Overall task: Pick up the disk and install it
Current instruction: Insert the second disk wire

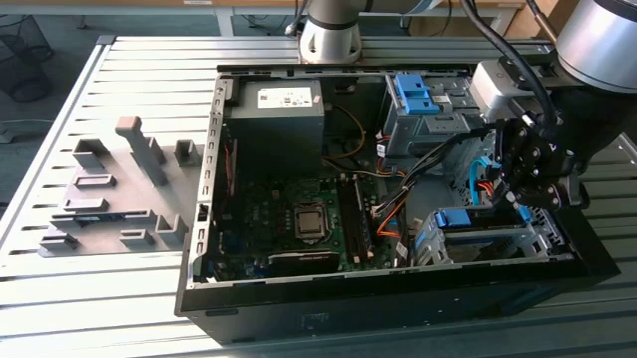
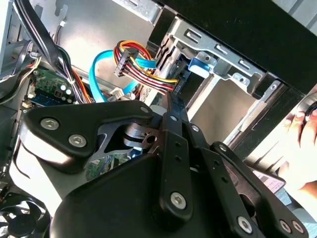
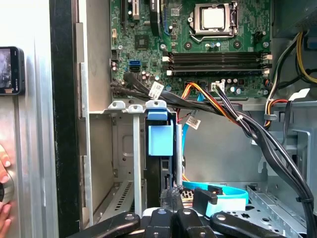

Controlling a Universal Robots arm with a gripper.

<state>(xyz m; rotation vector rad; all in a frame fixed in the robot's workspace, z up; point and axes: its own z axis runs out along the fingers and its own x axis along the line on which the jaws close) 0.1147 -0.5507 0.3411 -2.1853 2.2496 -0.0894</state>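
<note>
Setting: an open computer case (image 1: 199, 298) lies on its side on a slatted metal worktop (image 1: 110, 298).
Gripper: the black gripper (image 1: 532, 198) hangs inside the case at the exterior view's right, above the drive cage (image 1: 488, 250). In the second wrist view its fingers (image 2: 171, 144) run together to a narrow tip, closed, with nothing visibly held between them.
Disk: the disk (image 3: 161, 148) stands on edge in a slot of the drive cage, its blue bracket tab toward the first wrist camera and its dark body running down into the slot. In the exterior view the blue bracket (image 1: 466, 218) shows at the cage's top, just below the gripper. Whether the gripper touches it I cannot tell.
Second blue bracket: a bare blue bracket (image 1: 413, 93) sits in the upper bay at the far end of the case, well apart from the gripper.
Cables: a light-blue data cable (image 2: 99, 74) and a bundle of coloured power wires (image 2: 143, 67) loop beside the cage, near the fingertips.
Motherboard: green board with an exposed processor socket (image 3: 215, 17) and memory slots (image 3: 215, 59), beyond the cage.
Power supply: grey box with a white sticker (image 1: 279, 112), far corner of the case.
Fixtures: grey moulded holders (image 1: 110, 194) on the worktop at the exterior view's left.
Person: a hand (image 2: 302, 144) rests outside the case wall.
</note>
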